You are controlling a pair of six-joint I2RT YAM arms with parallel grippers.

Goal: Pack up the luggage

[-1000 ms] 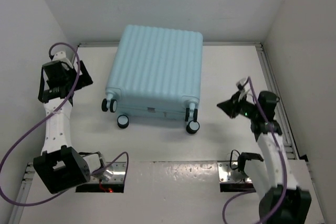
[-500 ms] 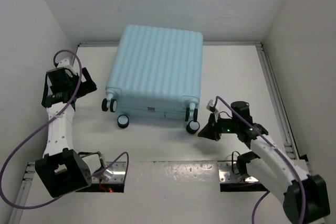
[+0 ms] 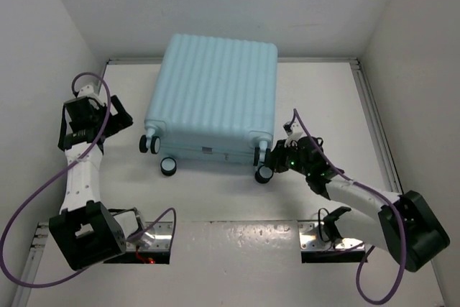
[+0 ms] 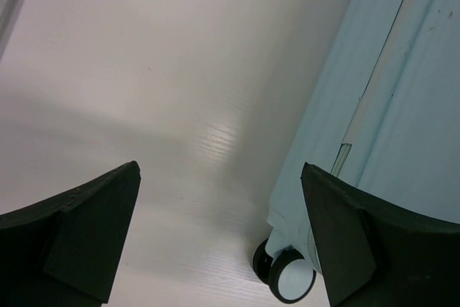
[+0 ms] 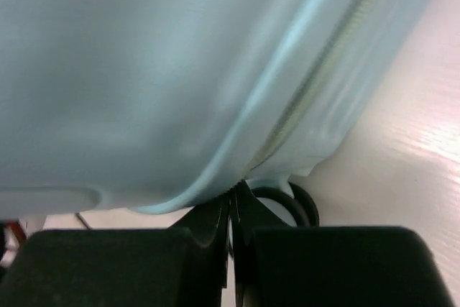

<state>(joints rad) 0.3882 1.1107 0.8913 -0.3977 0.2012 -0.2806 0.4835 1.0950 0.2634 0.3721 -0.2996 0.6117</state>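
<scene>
While it lies closed at the far middle of the tabletop (image 3: 316, 91), the luggage (image 3: 215, 98) looks rigid, bulky and slick-shelled — likely best taken at the seam edge. Right gripper (image 5: 231, 206): clenched, empty, by the near-right wheel (image 3: 264, 175). Left gripper (image 4: 219, 170): released, apart at left.

Laboratory robot cell: plain white panels (image 3: 215, 5) enclose a white table (image 3: 323, 98) edged by metal rails (image 3: 371, 113); left arm (image 3: 77, 177) and right arm (image 3: 359, 195) (trailing purple cables (image 3: 36, 181)) are bolted at its near edge.
</scene>
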